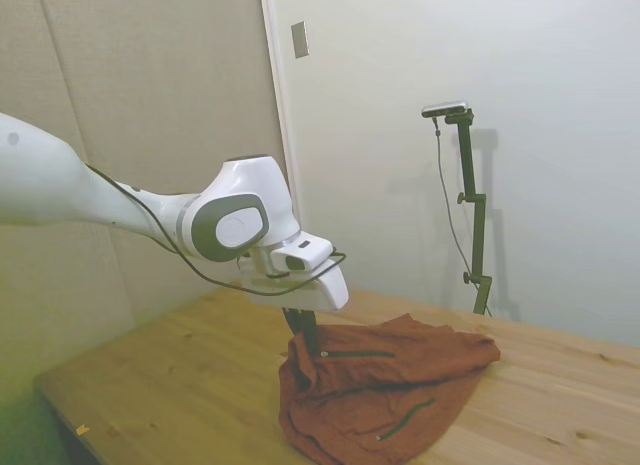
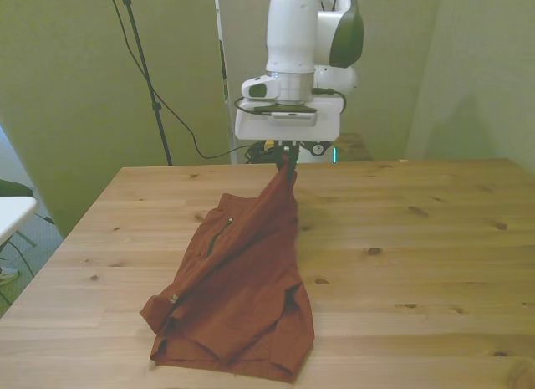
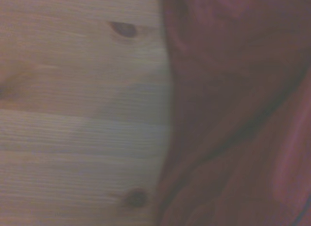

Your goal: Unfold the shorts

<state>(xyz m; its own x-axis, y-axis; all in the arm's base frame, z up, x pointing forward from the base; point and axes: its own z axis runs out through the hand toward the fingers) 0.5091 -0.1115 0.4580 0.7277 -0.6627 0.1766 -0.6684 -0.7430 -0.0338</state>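
Side view: the gripper [image 1: 303, 330] hangs above the wooden table [image 1: 180, 385], its dark fingers pinched on a raised corner of the rust shorts [image 1: 390, 390]; the rest of the cloth lies rumpled on the boards, dark pocket slits showing.

Front view: the gripper [image 2: 287, 157] holds that corner up in a peak, and the shorts [image 2: 242, 280] slope down toward the table's [image 2: 418, 263] near edge, left of middle.

Wrist view: blurred red fabric [image 3: 233, 114] lies beside bare knotted wood [image 3: 82, 114].
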